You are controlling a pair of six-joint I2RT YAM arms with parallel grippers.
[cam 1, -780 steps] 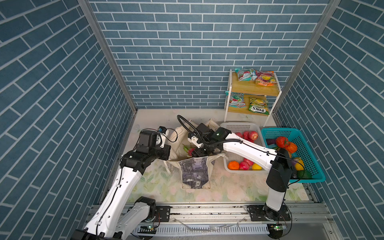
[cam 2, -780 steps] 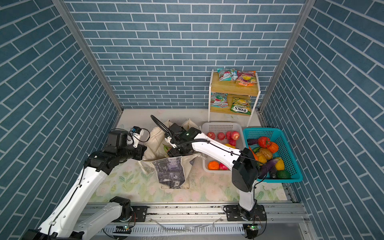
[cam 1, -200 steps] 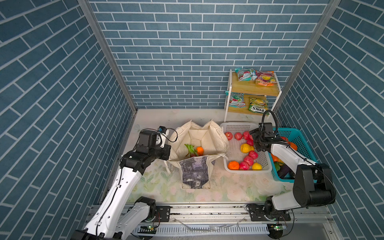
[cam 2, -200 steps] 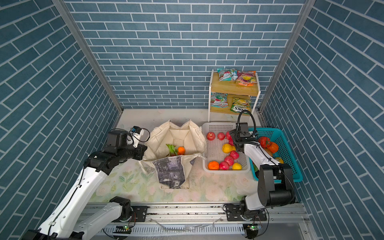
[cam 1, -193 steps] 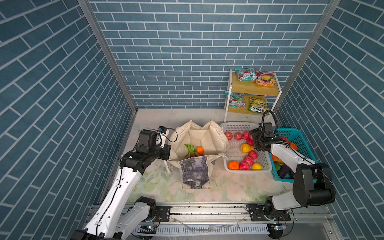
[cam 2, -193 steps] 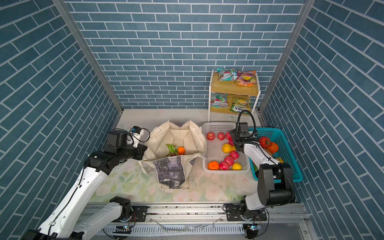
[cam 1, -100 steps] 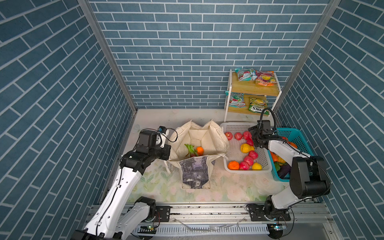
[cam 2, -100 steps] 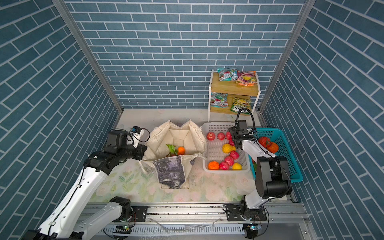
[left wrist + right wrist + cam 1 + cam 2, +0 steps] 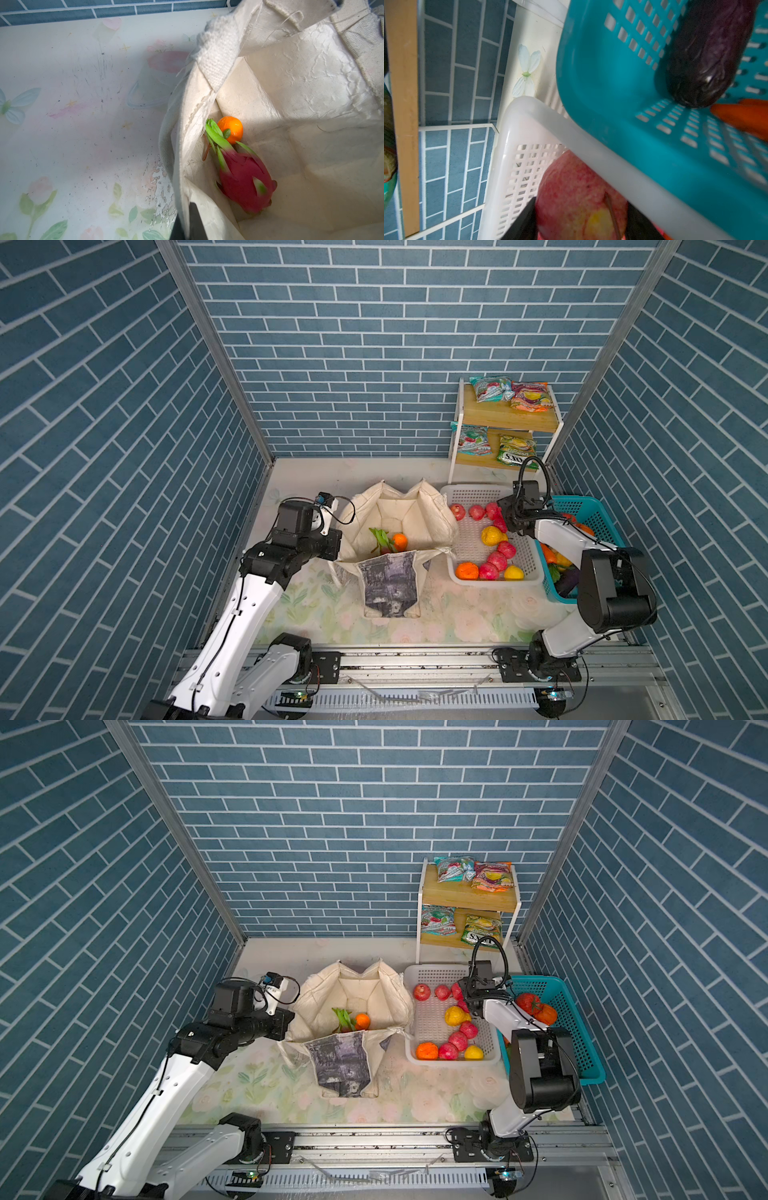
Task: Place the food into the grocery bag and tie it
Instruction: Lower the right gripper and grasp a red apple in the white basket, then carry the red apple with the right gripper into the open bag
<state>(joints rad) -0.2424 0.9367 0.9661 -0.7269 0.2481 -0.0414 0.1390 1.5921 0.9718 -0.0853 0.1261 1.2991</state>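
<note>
Top views: grocery bag (image 9: 399, 522) stands open mid-table, between the left arm and the white basket (image 9: 459, 493). An orange (image 9: 399, 540) and a dragon fruit lie inside it. Right gripper (image 9: 464, 997) sits low in the white basket at a red apple (image 9: 457, 991). Other apples, pears and an orange lie loose there. Snack packets (image 9: 473, 873) rest on the shelf.
Left wrist view: left gripper (image 9: 188, 223) is pressed together on the bag's rim, holding the mouth open. The dragon fruit (image 9: 246, 182) lies touching the orange on the bag floor.
Right wrist view: two dark fingers (image 9: 522, 220) flank the apple on either side, apparently touching. Whether the pinch is firm cannot be told. The teal basket (image 9: 602, 68) is just beside.
Step in hand: grasping the next fruit, judging by this.
Next move: probably finish the squeeze, lift clear of the basket wall, carry over to the open bag.
Remaining: most food is outside; tying not yet begun.
</note>
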